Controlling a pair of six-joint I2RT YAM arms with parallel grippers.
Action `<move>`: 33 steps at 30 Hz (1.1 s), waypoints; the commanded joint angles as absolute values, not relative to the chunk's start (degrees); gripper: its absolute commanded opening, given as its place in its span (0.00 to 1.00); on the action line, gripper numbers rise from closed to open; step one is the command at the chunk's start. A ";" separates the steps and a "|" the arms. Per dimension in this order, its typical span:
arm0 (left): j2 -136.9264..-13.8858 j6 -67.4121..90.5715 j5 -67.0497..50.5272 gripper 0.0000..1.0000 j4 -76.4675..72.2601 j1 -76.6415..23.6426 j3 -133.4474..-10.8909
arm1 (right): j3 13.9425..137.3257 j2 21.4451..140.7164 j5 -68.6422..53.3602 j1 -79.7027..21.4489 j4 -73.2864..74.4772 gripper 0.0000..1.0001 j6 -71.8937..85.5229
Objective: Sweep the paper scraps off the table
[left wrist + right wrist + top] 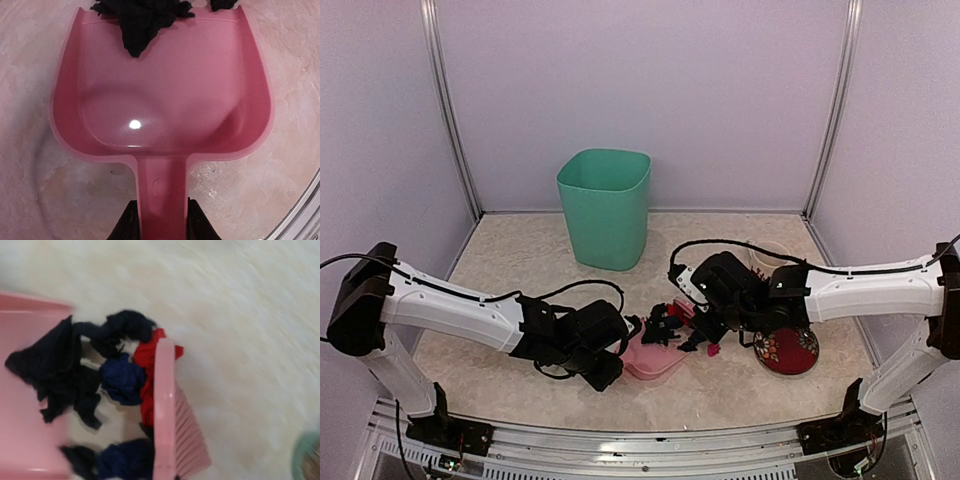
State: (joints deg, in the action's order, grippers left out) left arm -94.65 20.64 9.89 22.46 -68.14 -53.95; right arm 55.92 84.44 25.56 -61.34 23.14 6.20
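Paper scraps (665,325), black, dark blue and red, lie heaped on the table (520,260) at the mouth of a pink dustpan (655,360). One magenta scrap (713,350) lies apart to the right. My left gripper (162,216) is shut on the dustpan's handle (162,185), and black scraps (140,20) overlap the pan's lip. The right gripper (705,325) holds a pink comb-like brush (165,410), whose teeth stand against the red and blue scraps (122,380). Its fingers are out of sight in the right wrist view, where the dustpan (25,390) shows at the left.
A tall green bin (605,205) stands at the back, left of centre. A red patterned plate (787,350) lies under the right arm, with a pale cup (767,255) behind it. The metal rail (650,440) runs along the front edge.
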 commanded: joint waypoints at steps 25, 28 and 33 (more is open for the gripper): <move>-95.80 18.76 8.15 0.00 18.46 -68.11 -51.83 | 59.32 71.79 26.55 -64.95 31.85 0.00 2.85; -95.70 18.93 8.79 0.00 19.17 -69.13 -52.03 | 58.55 70.51 32.83 -64.95 35.06 0.00 6.95; -94.75 19.56 9.45 0.00 20.78 -71.29 -52.17 | 58.26 69.61 36.94 -64.95 41.50 0.00 17.17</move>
State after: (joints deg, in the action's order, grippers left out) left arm -96.36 19.07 9.96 17.67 -69.34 -52.82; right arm 58.65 70.98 30.33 -64.36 35.16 7.88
